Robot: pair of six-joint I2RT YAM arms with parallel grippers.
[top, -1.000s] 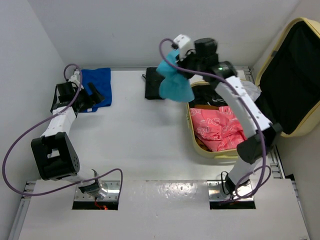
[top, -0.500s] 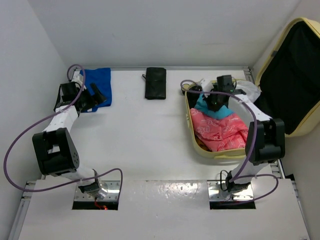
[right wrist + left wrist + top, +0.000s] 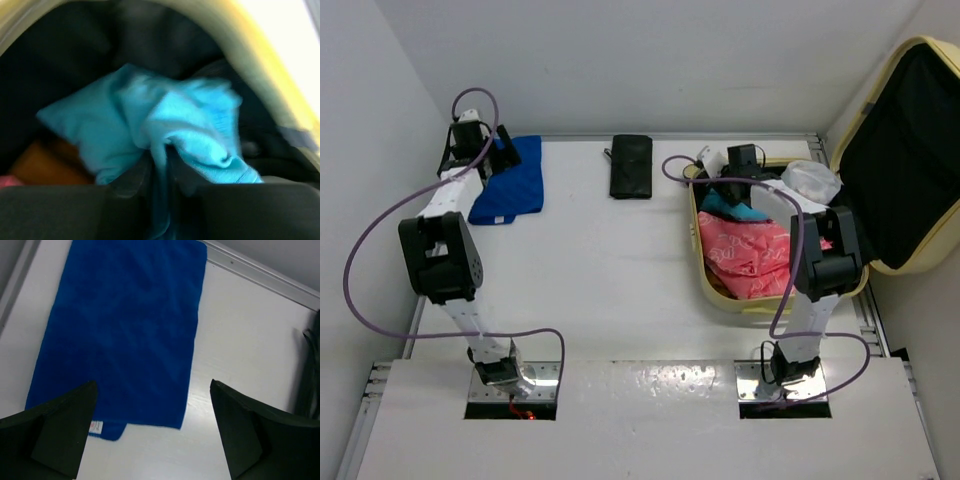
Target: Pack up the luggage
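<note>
Release looked like the step in hand: the right gripper (image 3: 159, 172) was pinched shut on a teal cloth (image 3: 165, 125) low in the far end of the luggage (image 3: 724, 299), which lay open at 3 o'clock on the table (image 3: 600, 280). It should open only once the cloth sat flat beside the pink garment (image 3: 755, 255), clear of the rim. At 10 o'clock the left gripper (image 3: 152, 390) hung spread wide over a blue towel (image 3: 125, 330); a black bundle (image 3: 630, 166) lay at 12.
</note>
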